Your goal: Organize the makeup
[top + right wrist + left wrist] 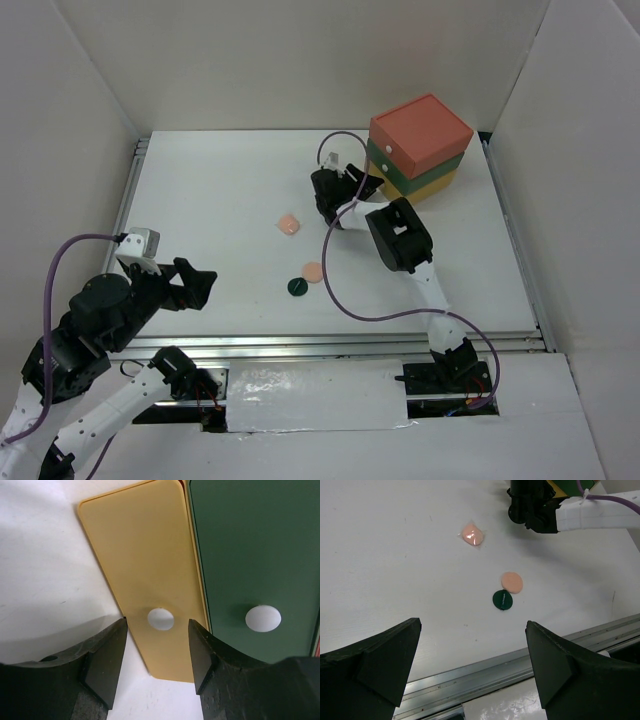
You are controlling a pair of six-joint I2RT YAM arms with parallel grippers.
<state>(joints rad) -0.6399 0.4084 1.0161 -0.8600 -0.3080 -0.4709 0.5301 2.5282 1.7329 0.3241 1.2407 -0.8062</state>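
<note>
Two peach round compacts [288, 224] [313, 271] and a dark green disc [297, 287] lie on the white table. They also show in the left wrist view as compacts [472, 535] [511, 582] and disc [502, 600]. My left gripper [472, 624] is open and empty, above the near table edge and well short of them. My right gripper [156, 625] is open at the drawer box, its fingers on either side of the white knob [160, 619] of the yellow drawer [145, 555], not closed on it. The palettes and tubes are out of view.
The orange-green-yellow drawer box [420, 145] stands at the back right. Its green drawer front [250, 555] with a white knob [263, 618] is beside the yellow one. White walls enclose the table [220, 200]. A metal rail [485, 675] runs along the near edge.
</note>
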